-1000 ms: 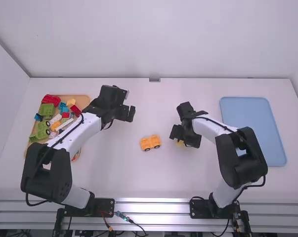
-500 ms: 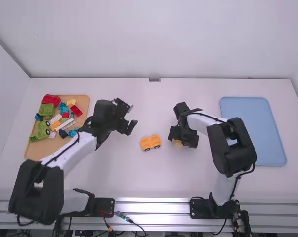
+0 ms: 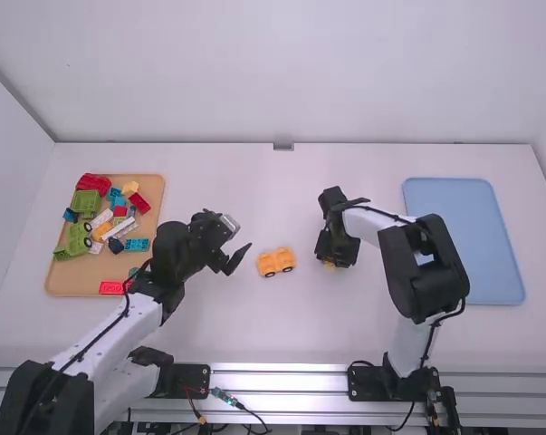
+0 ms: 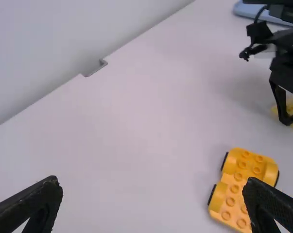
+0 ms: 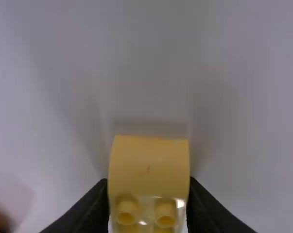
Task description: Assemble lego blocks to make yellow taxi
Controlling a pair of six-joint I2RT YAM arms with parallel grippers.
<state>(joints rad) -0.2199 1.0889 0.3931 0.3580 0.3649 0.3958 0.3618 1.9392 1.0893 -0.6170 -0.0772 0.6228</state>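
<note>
In the high view, we see the yellow car base (image 3: pixel 275 262) standing on the white table (image 3: pixel 191 326), between our two grippers. Our left gripper (image 3: pixel 241 236) is just beside it, empty, with its fingers spread apart. Our right gripper (image 3: pixel 336 257) points down at the table on the car base's other side, with a bit of a yellow block (image 3: pixel 330 265) showing under it. Beyond the left gripper we have a tan tray (image 3: pixel 73 282) of loose pieces, among them a dark red piece (image 3: pixel 94 183), a green car base (image 3: pixel 87 203), a blue block (image 3: pixel 137 245) and a red block (image 3: pixel 111 287). A blue tray (image 3: pixel 463 236) lies over on our right arm's side.

In the left wrist view, our left gripper's fingers stand wide open with nothing held between them. One finger partly covers the car base, whose studs face up and whose black wheels show along its side. Farther off, we see the right gripper at the yellow block.

In the right wrist view, our right gripper is closed on the yellow block, a finger against each side. The block has a smooth, curved part and round studs.
</note>
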